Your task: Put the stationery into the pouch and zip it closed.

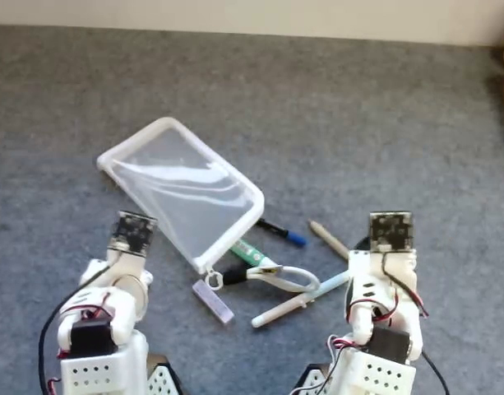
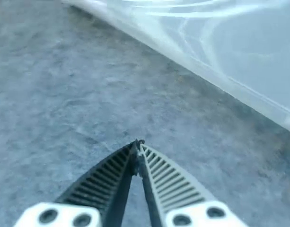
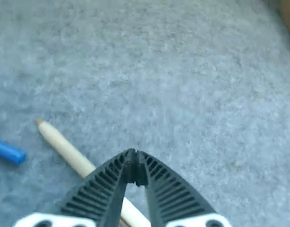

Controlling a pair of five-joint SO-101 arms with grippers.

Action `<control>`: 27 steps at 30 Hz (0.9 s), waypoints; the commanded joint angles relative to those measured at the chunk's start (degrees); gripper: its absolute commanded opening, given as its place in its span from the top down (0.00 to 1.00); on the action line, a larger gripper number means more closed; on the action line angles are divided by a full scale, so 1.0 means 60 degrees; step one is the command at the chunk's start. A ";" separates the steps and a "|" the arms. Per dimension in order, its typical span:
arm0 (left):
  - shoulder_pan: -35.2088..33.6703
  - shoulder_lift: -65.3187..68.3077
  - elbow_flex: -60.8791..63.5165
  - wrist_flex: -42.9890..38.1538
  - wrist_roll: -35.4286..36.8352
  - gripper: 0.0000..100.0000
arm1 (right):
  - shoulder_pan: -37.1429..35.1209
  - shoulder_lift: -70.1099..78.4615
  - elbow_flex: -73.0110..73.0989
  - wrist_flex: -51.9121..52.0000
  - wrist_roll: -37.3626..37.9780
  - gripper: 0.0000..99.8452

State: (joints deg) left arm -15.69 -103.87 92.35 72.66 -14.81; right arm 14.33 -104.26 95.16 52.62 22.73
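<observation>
Grey felt surface: clear pouch lies flat, stationery scattered just beside its zipper-pull corner. Left gripper closed, empty, near pouch edge; right gripper closed, empty, above wooden pencil.

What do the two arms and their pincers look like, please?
The left arm and right arm are white plastic with black motor blocks and loose red and black cables. Each carries a square black board at the wrist. The left pincer and right pincer have black, ribbed, tapering jaws on white bases with round holes.
</observation>
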 commanded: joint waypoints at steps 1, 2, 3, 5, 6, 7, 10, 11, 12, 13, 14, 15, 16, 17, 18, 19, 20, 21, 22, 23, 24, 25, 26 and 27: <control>-0.1150 -0.0051 -0.0110 -0.0850 -0.0029 0.99 | -0.0491 -0.0139 -0.1707 0.1311 0.0381 0.96; -0.1385 -0.0051 -0.0095 -0.0938 -0.0015 0.99 | -0.0681 -0.0139 -0.2249 0.1707 0.0381 0.96; -0.1560 -0.0051 -0.0095 -0.0952 0.0000 0.99 | -0.0886 -0.0139 -0.2777 0.2044 0.0381 0.95; -0.1707 -0.0051 -0.0095 -0.0952 0.0000 0.99 | -0.1355 -0.0095 -0.3758 0.2571 0.0381 0.95; -0.1722 -0.0051 -0.0081 -0.0952 0.0000 0.99 | -0.1575 0.0022 -0.4198 0.2777 0.0381 0.95; -0.1722 -0.0051 -0.0066 -0.0952 0.0000 0.99 | -0.1810 0.0242 -0.4623 0.2952 0.0381 0.95; -0.1692 -0.0051 0.0154 -0.1026 -0.0015 0.99 | -0.2454 0.1516 -0.5810 0.3421 0.0381 0.95; -0.1692 -0.0051 0.0212 -0.1143 -0.0029 0.99 | -0.2615 0.2103 -0.6205 0.3597 0.0381 0.95; -0.1707 -0.0051 0.0271 -0.1260 -0.0029 0.99 | -0.2762 0.2703 -0.6601 0.3758 0.0381 0.95; -0.1736 -0.0051 0.0286 -0.1319 -0.0029 0.99 | -0.2938 0.3348 -0.6996 0.3905 0.0381 0.95; -0.1751 -0.0051 0.0286 -0.1319 -0.0029 0.99 | -0.3158 0.3978 -0.7392 0.4066 0.0381 0.95; -0.1751 -0.0051 0.0286 -0.1319 -0.0029 0.99 | -0.3407 0.4564 -0.7788 0.4198 0.0381 0.95; -0.1751 -0.0051 0.0286 -0.1304 -0.0029 0.99 | -0.3685 0.5121 -0.8154 0.4359 0.0381 0.94; -0.1751 -0.0051 0.0286 -0.1304 -0.0029 0.99 | -0.3993 0.5634 -0.8491 0.4491 0.0366 0.93; -0.1751 -0.0051 0.0286 -0.1289 -0.0029 0.99 | -0.4300 0.6117 -0.8769 0.4623 0.0337 0.91; -0.1751 -0.0051 0.0286 -0.1289 -0.0029 0.99 | -0.4608 0.6557 -0.9018 0.4725 0.0337 0.90; -0.1751 -0.0051 0.0286 -0.1289 -0.0029 0.99 | -0.4916 0.6982 -0.9223 0.4799 0.0337 0.88; -0.1751 -0.0051 0.0286 -0.1289 -0.0029 0.99 | -0.5238 0.7377 -0.9385 0.4828 0.0337 0.87; -0.1751 -0.0051 0.0286 -0.1289 -0.0029 0.99 | -0.5516 0.7758 -0.9502 0.4799 0.0337 0.87; -0.1751 -0.0051 0.0286 -0.1289 -0.0029 0.99 | -0.5766 0.8139 -0.9575 0.4769 0.0337 0.87; -0.1751 -0.0051 0.0286 -0.1289 -0.0029 0.99 | -0.6073 0.8476 -0.9634 0.4769 0.0352 0.87; -0.1751 -0.0051 0.0286 -0.1289 -0.0029 0.99 | -0.6425 0.8813 -0.9634 0.4769 0.0366 0.87; -0.1751 -0.0051 0.0286 -0.1289 -0.0029 0.99 | -0.6777 0.9150 -0.9648 0.4784 0.0381 0.87; -0.1751 -0.0051 0.0286 -0.1289 -0.0029 0.99 | -0.7143 0.9487 -0.9648 0.4784 0.0513 0.87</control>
State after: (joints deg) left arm -25.63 -103.87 94.73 65.98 -14.81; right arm -22.86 -52.92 41.10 81.01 24.40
